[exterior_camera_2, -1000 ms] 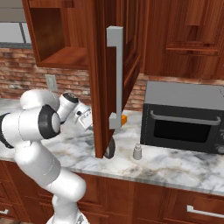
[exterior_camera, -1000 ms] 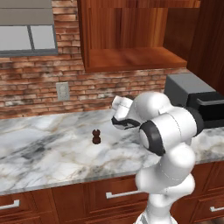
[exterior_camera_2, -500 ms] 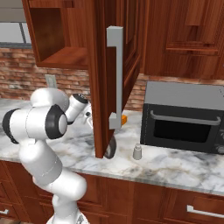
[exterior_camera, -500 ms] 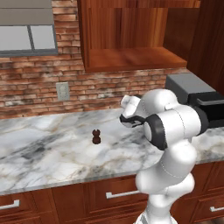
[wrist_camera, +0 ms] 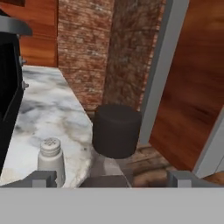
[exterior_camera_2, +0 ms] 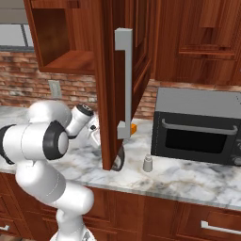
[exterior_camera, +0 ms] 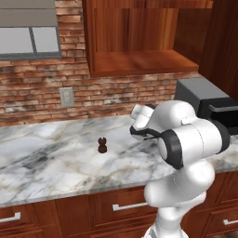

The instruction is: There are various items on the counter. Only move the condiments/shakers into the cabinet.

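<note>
Nearest the hand camera, the gripper (wrist_camera: 111, 178) has its two finger tips spread wide apart at the bottom edge, and the dark bottle (wrist_camera: 116, 130) stands between them, its round cap close to the lens; I judge the hand is lined up to take the bottle from the side, though nothing is clamped yet. Just beside it on the marble counter (wrist_camera: 48, 109) stands the pale grey shaker (wrist_camera: 51, 160), upright and untouched. From the right base camera the shaker (exterior_camera_2: 148, 163) sits near the microwave (exterior_camera_2: 200, 124), with the orange wedge (exterior_camera_2: 133, 128) behind the open cabinet door (exterior_camera_2: 113, 75). Farther along the counter (exterior_camera: 46, 153) the brown pepper mill (exterior_camera: 102, 145) stands alone, well apart. Above, the wooden cabinet (exterior_camera: 139, 62) is open, its shelf bare, ready for all three.
</note>
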Available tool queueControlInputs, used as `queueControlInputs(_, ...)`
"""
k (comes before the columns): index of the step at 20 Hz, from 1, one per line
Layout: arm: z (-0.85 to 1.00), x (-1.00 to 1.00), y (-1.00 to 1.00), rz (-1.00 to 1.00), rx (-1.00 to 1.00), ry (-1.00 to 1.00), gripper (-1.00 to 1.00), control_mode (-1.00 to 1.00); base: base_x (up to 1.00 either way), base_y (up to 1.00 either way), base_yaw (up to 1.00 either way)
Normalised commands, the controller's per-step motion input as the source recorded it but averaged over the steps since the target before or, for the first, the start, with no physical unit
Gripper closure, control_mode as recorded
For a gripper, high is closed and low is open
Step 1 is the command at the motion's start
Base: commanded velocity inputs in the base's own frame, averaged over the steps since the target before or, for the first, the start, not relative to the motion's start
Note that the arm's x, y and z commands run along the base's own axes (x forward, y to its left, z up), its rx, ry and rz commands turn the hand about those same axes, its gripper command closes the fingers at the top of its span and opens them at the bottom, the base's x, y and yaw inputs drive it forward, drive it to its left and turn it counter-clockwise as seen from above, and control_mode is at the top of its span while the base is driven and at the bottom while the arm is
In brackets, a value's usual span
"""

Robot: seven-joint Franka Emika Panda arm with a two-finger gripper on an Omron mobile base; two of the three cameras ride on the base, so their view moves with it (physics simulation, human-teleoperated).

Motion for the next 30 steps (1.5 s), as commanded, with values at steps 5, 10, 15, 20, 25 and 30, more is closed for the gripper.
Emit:
queueControlInputs(5,-0.03,-0.20,0.00,0.00,0.00,0.00,-1.00,-1.00,0.00,0.00,0.00)
queueControlInputs(10,-0.01,0.00,0.00,0.00,0.00,0.00,1.00,-1.00,0.00,0.00,0.00)
queueControlInputs(15,0.13,-0.02,0.03,0.00,0.00,-0.03,1.00,-1.00,0.00,0.00,0.00)
queueControlInputs(20,0.93,-0.20,0.29,0.15,-0.02,-0.25,1.00,-1.00,0.00,0.00,0.00)
queueControlInputs(25,1.00,-0.23,0.50,0.34,-0.12,-0.32,1.00,-1.00,0.00,0.00,0.00)
queueControlInputs(30,1.00,-0.30,0.55,0.45,-0.25,-0.15,1.00,-1.00,0.00,0.00,0.00)
